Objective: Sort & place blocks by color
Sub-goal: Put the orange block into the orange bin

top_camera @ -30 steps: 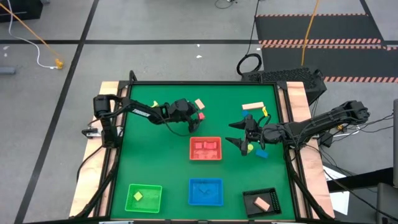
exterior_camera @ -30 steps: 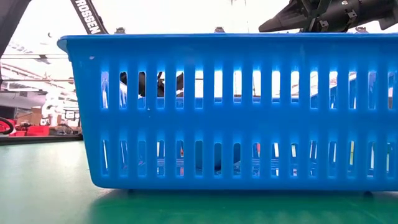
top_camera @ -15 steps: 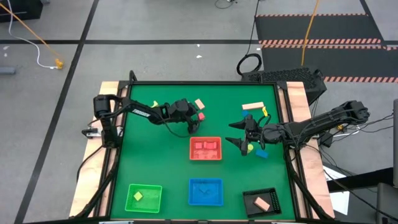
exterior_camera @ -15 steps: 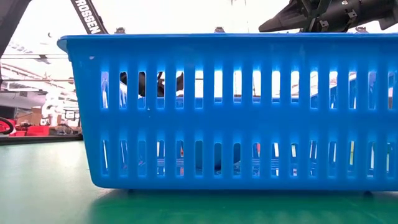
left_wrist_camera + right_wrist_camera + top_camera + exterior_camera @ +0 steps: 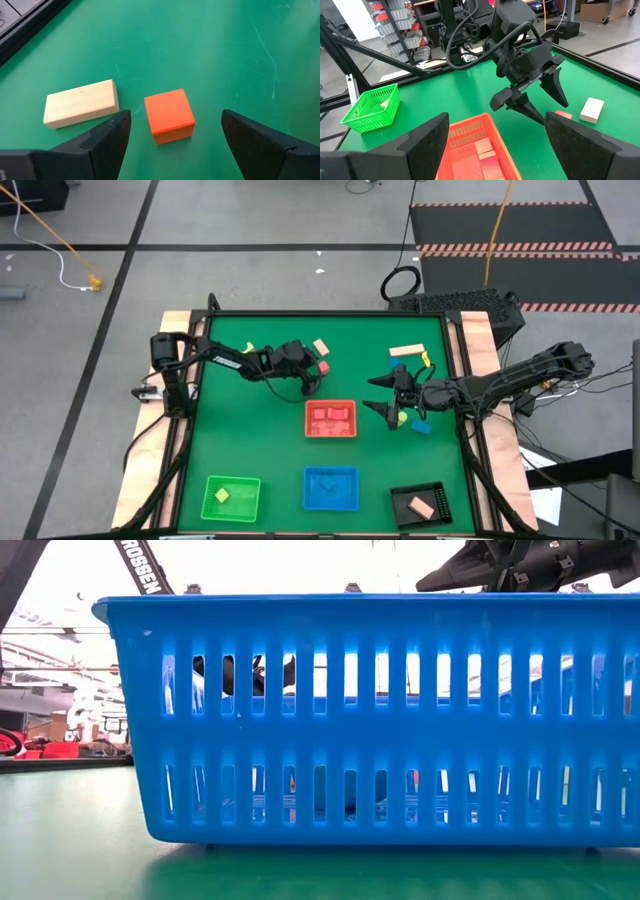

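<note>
We see the left hand [image 5: 172, 137] spread wide above a red cube [image 5: 169, 115] at mid-frame; a tan block [image 5: 81, 103] lies just left of it. The right hand [image 5: 392, 403], also open, hovers right of the red tray [image 5: 330, 419].

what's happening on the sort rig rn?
Block sorting by colour, mid-run. The left end effector hangs open over a red cube, a tan block lying beside it. The right end effector is open near a yellow block and a blue block. The red tray already holds red pieces.
</note>
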### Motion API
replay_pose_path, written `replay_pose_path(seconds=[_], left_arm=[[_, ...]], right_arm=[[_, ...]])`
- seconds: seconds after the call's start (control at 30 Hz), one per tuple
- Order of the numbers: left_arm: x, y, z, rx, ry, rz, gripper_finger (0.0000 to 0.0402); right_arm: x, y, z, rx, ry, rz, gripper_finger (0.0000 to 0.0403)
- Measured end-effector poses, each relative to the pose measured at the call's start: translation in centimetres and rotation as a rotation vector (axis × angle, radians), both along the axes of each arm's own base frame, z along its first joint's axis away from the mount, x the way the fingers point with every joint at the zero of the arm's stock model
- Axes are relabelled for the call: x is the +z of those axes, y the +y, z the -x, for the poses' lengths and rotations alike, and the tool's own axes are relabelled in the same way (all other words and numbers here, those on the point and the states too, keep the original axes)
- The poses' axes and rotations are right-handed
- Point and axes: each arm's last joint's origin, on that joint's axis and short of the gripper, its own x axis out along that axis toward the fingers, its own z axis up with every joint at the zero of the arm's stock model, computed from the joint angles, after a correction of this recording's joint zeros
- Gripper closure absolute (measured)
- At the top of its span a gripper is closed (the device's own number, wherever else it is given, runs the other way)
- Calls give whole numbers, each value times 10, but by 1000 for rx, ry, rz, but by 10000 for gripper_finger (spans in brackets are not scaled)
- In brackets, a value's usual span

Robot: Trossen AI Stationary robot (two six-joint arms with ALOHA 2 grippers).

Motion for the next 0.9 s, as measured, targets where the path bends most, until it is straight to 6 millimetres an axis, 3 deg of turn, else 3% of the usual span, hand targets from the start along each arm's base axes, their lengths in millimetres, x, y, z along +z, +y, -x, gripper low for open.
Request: replay_pose_path(seconds=[0.2,0.43,0.6,0.73,0.9], left_arm=[[0,-2,-1,-7,0,0,94],[-29,-2,-9,-31,-30,9,94],[-33,-2,-12,-25,-64,17,98],[-33,-2,-11,-23,-56,20,125],[-34,-2,-11,-16,-54,21,202]], right_arm=[[0,0,0,0,0,0,85],[0,0,0,0,0,0,85],[0,0,0,0,0,0,85],[0,0,0,-1,0,1,85],[0,0,0,0,0,0,85]])
